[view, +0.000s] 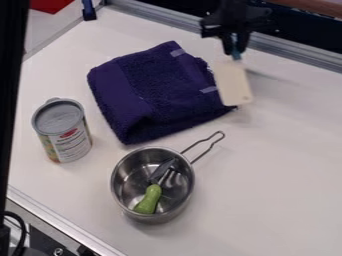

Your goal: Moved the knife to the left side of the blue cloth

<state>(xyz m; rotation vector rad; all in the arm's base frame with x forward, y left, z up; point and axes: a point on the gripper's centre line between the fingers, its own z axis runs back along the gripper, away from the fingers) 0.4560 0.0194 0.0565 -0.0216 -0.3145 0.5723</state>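
My gripper [236, 49] hangs near the top edge, right of centre, shut on the blue handle of the knife [232, 84]. The knife's wide, pale blade points down toward the table, beside the right edge of the blue cloth [150, 92] and slightly overlapping it in view. Whether blade and cloth touch, I cannot tell. The cloth is dark blue, folded, and lies on the table in the upper middle.
Below the cloth stands a metal pot [119, 192] holding a green-handled utensil [149, 200], its wire handle pointing up and right. A can [65, 131] stands left of the cloth. A metal rail [294, 54] borders the white table [280, 165] behind.
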